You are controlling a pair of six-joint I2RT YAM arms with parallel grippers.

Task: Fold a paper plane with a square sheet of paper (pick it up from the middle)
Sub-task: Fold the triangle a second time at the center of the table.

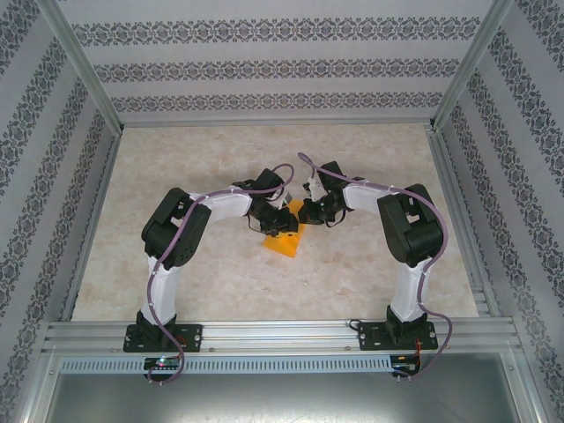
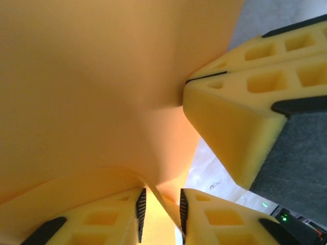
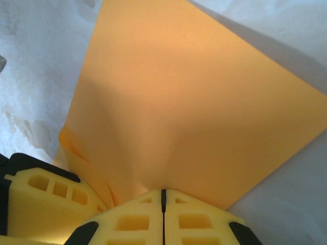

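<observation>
Orange sheet of paper [image 1: 284, 243] located mid-bench [image 1: 264, 295], directly under both claws. Right claw [image 3: 163, 195] is pressed together, pinching the sheet's near edge. Left claw [image 2: 161, 209] stands slightly spread, with a fold of the sheet passing between its fingers.

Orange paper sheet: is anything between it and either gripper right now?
Nothing visible stands between them. The right gripper is shut on the square sheet of paper at its near edge. The left gripper has its jaws slightly apart around a raised fold of it.
</observation>
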